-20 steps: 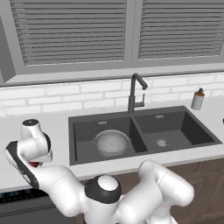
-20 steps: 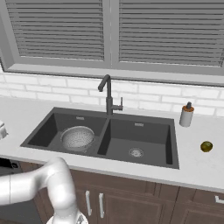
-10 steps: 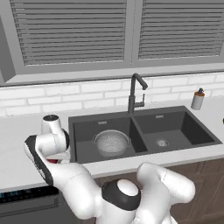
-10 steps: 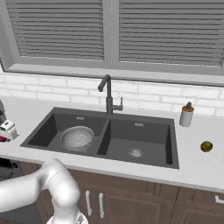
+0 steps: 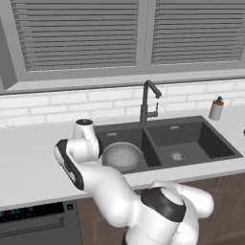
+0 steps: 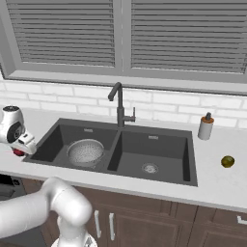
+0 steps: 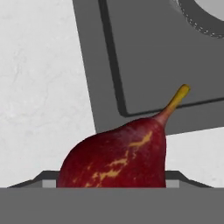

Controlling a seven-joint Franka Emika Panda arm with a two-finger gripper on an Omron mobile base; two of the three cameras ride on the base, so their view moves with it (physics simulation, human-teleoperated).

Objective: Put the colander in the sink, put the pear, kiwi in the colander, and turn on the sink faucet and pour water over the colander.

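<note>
The hand (image 6: 21,144) is hanging over the counter (image 6: 212,178) just left of the sink (image 6: 159,152), with the pear (image 7: 117,156) lying right between its fingers, which are standing wide; whether they are pressing on the fruit cannot be told. In the hand view the pear is sitting fat end toward the hand, its long axis running up and away, the stem pointing at the sink's edge. The colander (image 6: 85,152) is already resting in the left basin, to the hand's right, and the kiwi (image 6: 227,161) is lying well apart on the far right counter.
</note>
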